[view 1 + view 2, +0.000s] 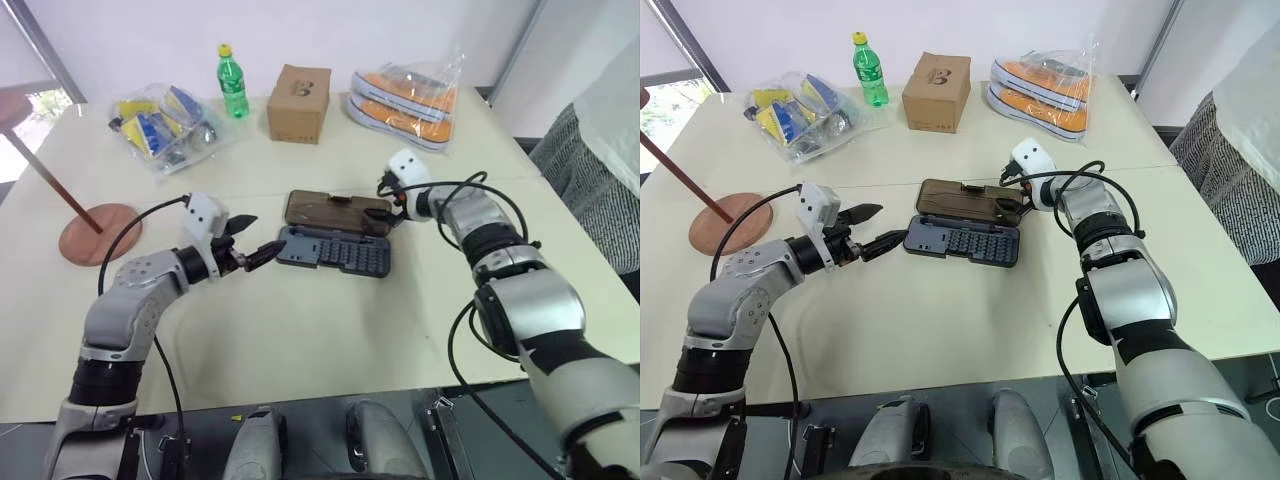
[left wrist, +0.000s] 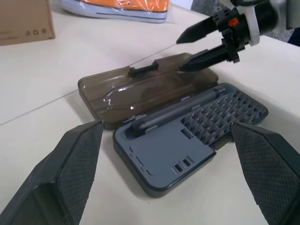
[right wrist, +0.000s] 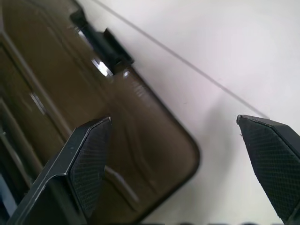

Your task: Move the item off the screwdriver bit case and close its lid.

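The screwdriver bit case lies open mid-table, its grey tray (image 1: 335,252) nearer me and the smoky-brown lid (image 1: 335,212) flat behind it. The item, a reddish-brown wooden stand (image 1: 98,232), stands on the table far to the left, apart from the case. My left gripper (image 1: 248,243) is open, pointing level at the tray's left end with nothing between its fingers (image 2: 70,173). At the lid's right end hovers my right gripper (image 1: 390,212), open and tilted down. The right wrist view shows the lid's corner (image 3: 140,140) and black latch (image 3: 105,47) between its fingers (image 3: 89,159).
A cardboard box (image 1: 299,103), a green bottle (image 1: 233,82), a bag of blue and yellow packets (image 1: 165,125) and bagged orange shoes (image 1: 405,95) line the back of the table. A person (image 1: 600,150) stands at the right edge.
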